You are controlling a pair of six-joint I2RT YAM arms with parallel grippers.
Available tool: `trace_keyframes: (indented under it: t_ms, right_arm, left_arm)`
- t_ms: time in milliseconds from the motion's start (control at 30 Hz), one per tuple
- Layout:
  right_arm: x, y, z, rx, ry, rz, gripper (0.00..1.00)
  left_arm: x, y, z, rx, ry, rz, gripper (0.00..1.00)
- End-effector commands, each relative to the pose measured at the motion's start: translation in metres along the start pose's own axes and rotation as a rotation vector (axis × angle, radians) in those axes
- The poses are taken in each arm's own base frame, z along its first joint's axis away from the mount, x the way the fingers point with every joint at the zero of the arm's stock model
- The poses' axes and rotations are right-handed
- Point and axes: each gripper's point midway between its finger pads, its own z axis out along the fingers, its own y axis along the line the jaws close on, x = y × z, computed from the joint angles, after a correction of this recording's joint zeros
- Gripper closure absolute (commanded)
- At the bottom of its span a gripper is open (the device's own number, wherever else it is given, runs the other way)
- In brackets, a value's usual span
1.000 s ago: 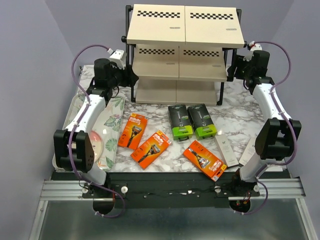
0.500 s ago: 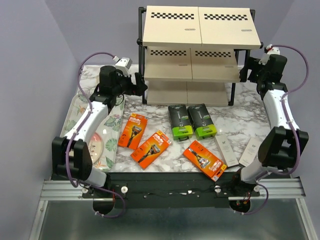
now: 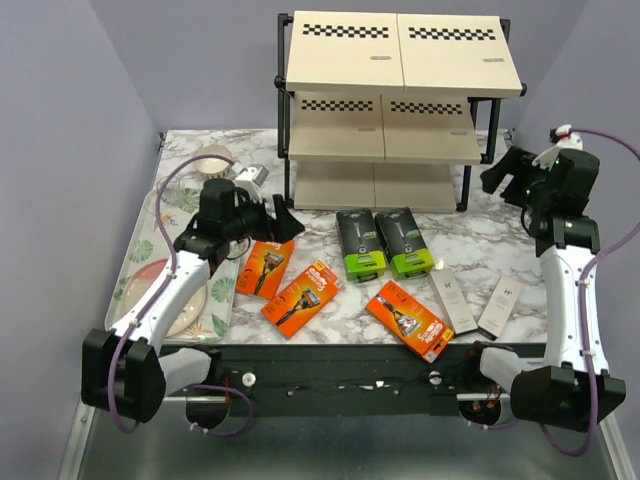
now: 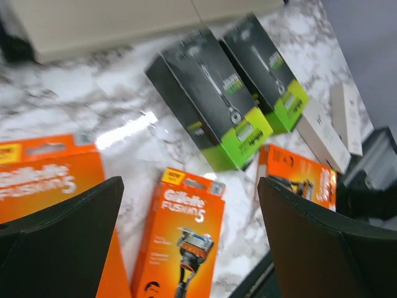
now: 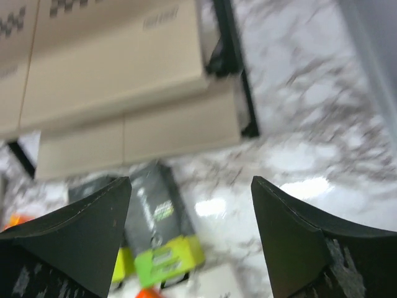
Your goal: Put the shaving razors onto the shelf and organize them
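The seven flat boxed shaving razors (image 3: 302, 298), orange, black-and-lime and slim white, lie on the marbled surface (image 3: 470, 230) before the black-framed, beige-boarded three-tier shelf (image 3: 400, 100), none shelved yet. The left gripper (image 4: 189, 186) hangs over the orange packs front-left of the shelf and the right gripper (image 5: 191, 180) is beside its right post. Both have their fingers wide and hold nothing, seemingly ready for a first pick.

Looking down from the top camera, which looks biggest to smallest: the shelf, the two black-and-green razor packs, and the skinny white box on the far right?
1. shelf, by far the biggest.
2. left black-and-green pack and right black-and-green pack: they look alike, so a tie.
3. far-right white box, the slimmest.
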Motion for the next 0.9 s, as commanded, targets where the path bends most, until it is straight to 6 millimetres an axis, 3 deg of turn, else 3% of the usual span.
trace_keyframes:
  t_ms: [0, 33, 100, 133, 200, 233, 300, 333, 400, 533, 700, 867]
  right_arm:
    - [0.109, 0.078, -0.038, -0.454, 0.365, 0.168, 0.18]
    - [0.117, 0.090, -0.043, -0.513, 0.389, 0.181, 0.18]
    - [0.150, 0.120, -0.057, -0.644, 0.492, 0.192, 0.19]
    - [0.174, 0.125, -0.058, -0.668, 0.543, 0.229, 0.19]
    - [0.208, 0.143, -0.067, -0.738, 0.637, 0.242, 0.19]
    - [0.228, 0.145, -0.067, -0.743, 0.671, 0.284, 0.20]
    - [0.250, 0.151, -0.067, -0.737, 0.730, 0.313, 0.20]
    - [0.256, 0.152, -0.065, -0.726, 0.743, 0.340, 0.20]
    - [0.273, 0.149, -0.062, -0.683, 0.786, 0.354, 0.21]
    - [0.285, 0.158, -0.058, -0.671, 0.804, 0.365, 0.25]
    - [0.302, 0.162, -0.048, -0.623, 0.849, 0.409, 0.34]
    - [0.333, 0.150, -0.038, -0.468, 0.949, 0.453, 0.41]
  left_arm:
    - [0.043, -0.048, 0.020, 0.221, 0.113, -0.065, 0.01]
    - [0.057, -0.047, 0.026, 0.224, 0.146, -0.088, 0.01]
    - [0.064, -0.061, 0.036, 0.277, 0.147, -0.111, 0.03]
    - [0.079, -0.058, 0.045, 0.277, 0.184, -0.149, 0.04]
    - [0.085, -0.060, 0.057, 0.297, 0.185, -0.196, 0.13]
    - [0.102, -0.054, 0.070, 0.273, 0.242, -0.293, 0.15]
    - [0.110, -0.055, 0.082, 0.294, 0.287, -0.398, 0.20]
    - [0.120, -0.050, 0.092, 0.268, 0.334, -0.512, 0.20]
    - [0.115, -0.047, 0.101, 0.251, 0.289, -0.503, 0.20]
    - [0.110, -0.037, 0.119, 0.173, 0.271, -0.490, 0.18]
    - [0.113, -0.037, 0.128, 0.157, 0.268, -0.504, 0.18]
    - [0.117, -0.030, 0.130, 0.114, 0.273, -0.525, 0.20]
